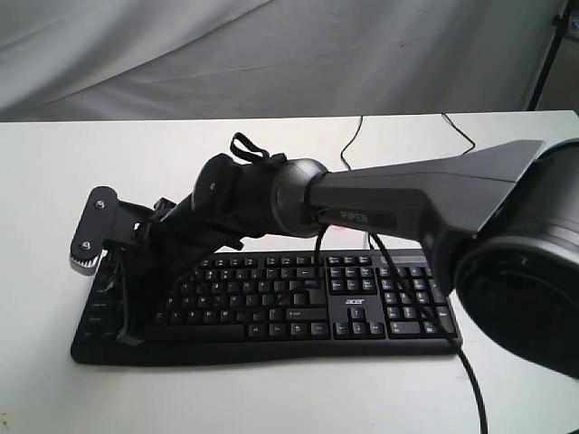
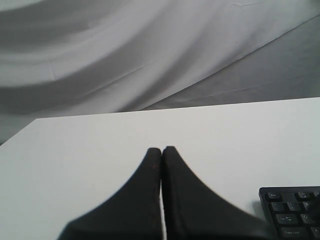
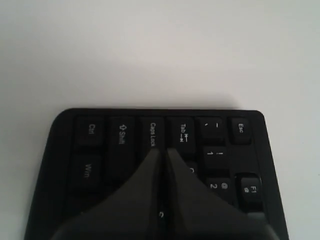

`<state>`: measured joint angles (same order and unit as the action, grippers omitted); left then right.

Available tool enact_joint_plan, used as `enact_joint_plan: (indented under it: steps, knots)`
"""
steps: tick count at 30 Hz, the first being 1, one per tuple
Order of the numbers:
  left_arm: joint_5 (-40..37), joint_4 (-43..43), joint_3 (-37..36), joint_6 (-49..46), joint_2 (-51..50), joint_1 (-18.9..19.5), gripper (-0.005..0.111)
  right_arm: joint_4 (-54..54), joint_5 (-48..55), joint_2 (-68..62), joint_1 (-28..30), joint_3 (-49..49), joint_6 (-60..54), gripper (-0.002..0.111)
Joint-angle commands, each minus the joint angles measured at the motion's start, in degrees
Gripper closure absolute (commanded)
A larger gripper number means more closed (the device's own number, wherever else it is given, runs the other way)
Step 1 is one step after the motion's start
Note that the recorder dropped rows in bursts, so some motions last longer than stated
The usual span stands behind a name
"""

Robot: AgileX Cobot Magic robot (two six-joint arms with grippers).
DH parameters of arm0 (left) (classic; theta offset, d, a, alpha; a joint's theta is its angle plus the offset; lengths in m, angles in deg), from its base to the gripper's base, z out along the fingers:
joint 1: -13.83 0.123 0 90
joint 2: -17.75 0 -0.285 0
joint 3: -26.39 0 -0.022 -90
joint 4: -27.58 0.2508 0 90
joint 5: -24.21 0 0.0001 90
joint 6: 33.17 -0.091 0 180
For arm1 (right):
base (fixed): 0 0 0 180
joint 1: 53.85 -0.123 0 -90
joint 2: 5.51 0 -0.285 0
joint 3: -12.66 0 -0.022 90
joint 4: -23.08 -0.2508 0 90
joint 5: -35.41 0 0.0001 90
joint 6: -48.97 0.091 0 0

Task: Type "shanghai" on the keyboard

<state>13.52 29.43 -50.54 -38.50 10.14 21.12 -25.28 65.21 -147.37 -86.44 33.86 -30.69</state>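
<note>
Two arms, one in play: the right end effector (image 3: 162, 149), pinched to a single point, sits over the keyboard (image 1: 362, 312) at its left end, by the Caps Lock key (image 3: 153, 132). Touching or not, can't tell. The letters lie along the long axis, running side to side across the surface (image 1: 271, 398), legends upright in the exterior view. The left end effector (image 2: 161, 149), also closed, hangs beyond that end.
</note>
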Motion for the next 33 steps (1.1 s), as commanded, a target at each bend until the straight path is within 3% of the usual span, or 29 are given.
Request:
enact_joint_plan:
  steps: [1,7,21,33]
  knots:
    - [0.16,-0.03,-0.29,0.16,-0.18,-0.22,0.106,3.03,4.54,1.57,1.76,0.35,1.95,0.108]
    - [0.16,-0.03,-0.29,0.16,-0.18,-0.22,0.106,5.84,11.86,5.05,4.75,-0.39,3.34,0.108]
    - [0.16,-0.03,-0.29,0.16,-0.18,-0.22,0.106,3.37,12.29,11.79,10.47,-12.46,-3.29,0.108]
    - [0.16,-0.03,-0.29,0.16,-0.18,-0.22,0.106,2.63,14.18,11.95,12.77,-14.01,-4.03,0.108]
